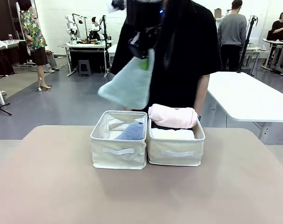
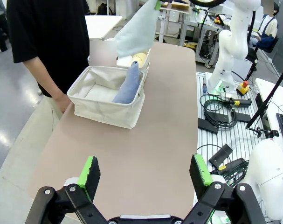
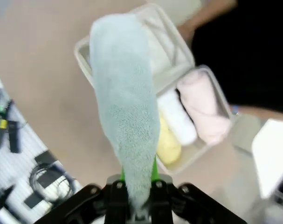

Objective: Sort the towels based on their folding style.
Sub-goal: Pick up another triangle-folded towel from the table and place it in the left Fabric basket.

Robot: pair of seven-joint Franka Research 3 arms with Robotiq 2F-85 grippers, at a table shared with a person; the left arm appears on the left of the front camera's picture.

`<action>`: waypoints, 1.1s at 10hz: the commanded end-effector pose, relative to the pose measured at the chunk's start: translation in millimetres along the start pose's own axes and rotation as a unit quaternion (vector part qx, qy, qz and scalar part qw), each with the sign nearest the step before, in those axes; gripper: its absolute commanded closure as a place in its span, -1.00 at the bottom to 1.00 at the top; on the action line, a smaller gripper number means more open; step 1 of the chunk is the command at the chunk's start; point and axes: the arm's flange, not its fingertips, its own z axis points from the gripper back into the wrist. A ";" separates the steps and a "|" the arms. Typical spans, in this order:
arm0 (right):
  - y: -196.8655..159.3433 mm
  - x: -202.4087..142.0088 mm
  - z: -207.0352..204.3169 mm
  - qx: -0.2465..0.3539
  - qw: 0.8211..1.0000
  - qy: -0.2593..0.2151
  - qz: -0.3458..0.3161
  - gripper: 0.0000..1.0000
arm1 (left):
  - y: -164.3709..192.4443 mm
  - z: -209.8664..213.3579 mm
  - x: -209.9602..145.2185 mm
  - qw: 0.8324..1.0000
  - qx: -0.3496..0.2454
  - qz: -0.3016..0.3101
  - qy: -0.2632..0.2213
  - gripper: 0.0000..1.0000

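Note:
A pale teal folded towel hangs in the air above the left cream bin, and my right gripper is shut on its top corner. In the right wrist view the same teal towel drapes away from the right gripper over both bins. A lavender-blue folded towel leans inside the left bin. The right bin holds a pale pink roll on top, a white roll and a yellow roll. My left gripper is open over the bare table, well short of the bins, with nothing between its fingers.
A person in a black shirt stands close behind the bins at the far edge. The beige table has free room in front of and beside the bins. Cables and an arm base lie beyond the table's side.

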 end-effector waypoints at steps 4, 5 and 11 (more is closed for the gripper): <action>-5.0 24.4 -13.1 0.016 0.999 -0.010 0.049 0.67 | -1.4 1.8 0.3 1.000 0.001 -0.008 -0.007 -1.00; -5.0 24.4 -13.1 0.016 0.999 -0.010 0.049 0.67 | -1.4 1.8 0.3 1.000 0.001 -0.008 -0.007 -1.00; -44.6 39.4 -44.6 0.003 0.990 -0.008 0.142 0.67 | -1.4 1.8 0.3 1.000 0.001 -0.008 -0.007 -1.00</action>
